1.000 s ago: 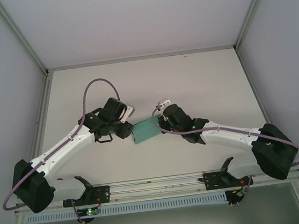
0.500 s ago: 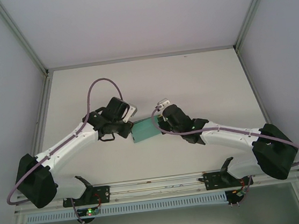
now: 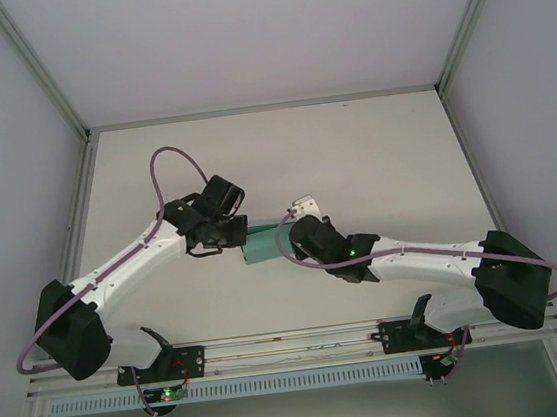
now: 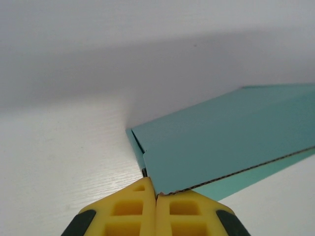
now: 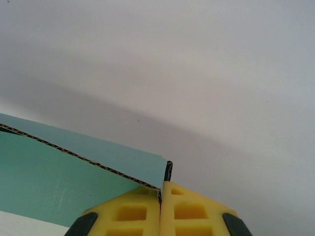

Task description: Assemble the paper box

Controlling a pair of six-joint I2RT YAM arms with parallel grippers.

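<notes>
The paper box (image 3: 263, 244) is a teal card piece held just above the white table between my two arms. In the top view my left gripper (image 3: 238, 236) meets its left end and my right gripper (image 3: 291, 244) its right end. From the left wrist, the yellow fingertips (image 4: 138, 199) are pressed together on a corner of the box (image 4: 231, 132), so my left gripper (image 4: 156, 192) is shut on it. From the right wrist, my right gripper (image 5: 160, 192) is shut on the corrugated corner of the box (image 5: 59, 177), whose upper panel slopes away to the left.
The white table (image 3: 373, 157) is bare around the box. Grey walls with metal frame posts (image 3: 80, 211) close it in at the left, right and back. The arms' base rail (image 3: 294, 343) runs along the near edge.
My left gripper has closed on the box's left end. My right wrist has rolled and shifted slightly toward the near edge, covering more of the box. The box stays near the same spot.
</notes>
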